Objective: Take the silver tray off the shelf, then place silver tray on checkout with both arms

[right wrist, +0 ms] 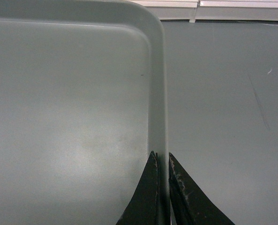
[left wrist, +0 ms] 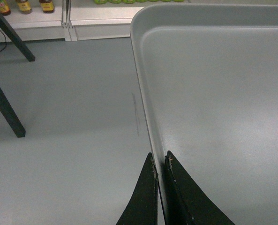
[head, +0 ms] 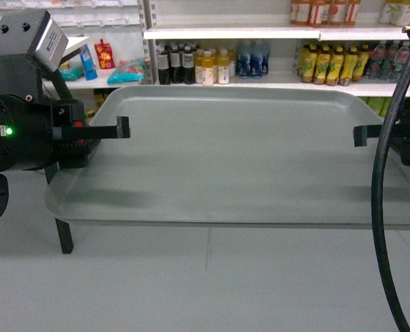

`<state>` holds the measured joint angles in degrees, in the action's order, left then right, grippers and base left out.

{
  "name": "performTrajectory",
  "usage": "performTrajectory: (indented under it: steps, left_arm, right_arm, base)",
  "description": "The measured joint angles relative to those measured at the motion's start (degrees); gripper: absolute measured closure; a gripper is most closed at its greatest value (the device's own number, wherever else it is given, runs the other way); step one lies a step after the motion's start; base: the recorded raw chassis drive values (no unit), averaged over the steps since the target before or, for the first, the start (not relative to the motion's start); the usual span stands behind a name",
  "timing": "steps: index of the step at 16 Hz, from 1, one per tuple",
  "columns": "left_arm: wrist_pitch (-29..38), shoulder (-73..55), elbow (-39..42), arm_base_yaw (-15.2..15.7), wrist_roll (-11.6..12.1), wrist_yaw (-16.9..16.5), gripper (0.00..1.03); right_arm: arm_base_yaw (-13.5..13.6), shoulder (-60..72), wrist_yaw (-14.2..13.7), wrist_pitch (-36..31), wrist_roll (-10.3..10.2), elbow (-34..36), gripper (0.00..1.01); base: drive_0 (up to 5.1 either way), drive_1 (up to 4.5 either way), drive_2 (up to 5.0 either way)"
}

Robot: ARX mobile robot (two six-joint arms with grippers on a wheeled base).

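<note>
Silver tray [head: 239,159]: off the shelf, carried level in the air above the grey floor [head: 211,290], stocked shelves behind. Left tool [left wrist: 160,161] clamped on left rim; right tool [right wrist: 162,159] clamped on right rim. Remaining: set-down on checkout surface, apparently not yet reached.

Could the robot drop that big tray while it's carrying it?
It might. Each pincer, left and right, pinches only the thin rim of the tray, so the tray could slip or tilt. It hangs over bare floor, with nothing underneath to catch it. The thick black cable could also snag.
</note>
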<state>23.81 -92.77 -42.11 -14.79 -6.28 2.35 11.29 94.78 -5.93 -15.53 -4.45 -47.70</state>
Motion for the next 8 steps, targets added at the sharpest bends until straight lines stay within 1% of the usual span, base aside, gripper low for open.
performTrajectory:
  steps: [6,8]
  left_arm:
    - [0.0,0.0,0.0,0.0,0.1,0.0,1.0]
    - [0.2,0.0,0.0,-0.1,0.1,0.0,1.0]
  right_arm:
    - [0.0,0.0,0.0,0.0,0.0,0.0,0.98]
    - [-0.1,0.0,-0.1,0.1,0.0,0.0,0.98]
  base:
    - [0.0,0.0,0.0]
    - [-4.4,2.24,2.2]
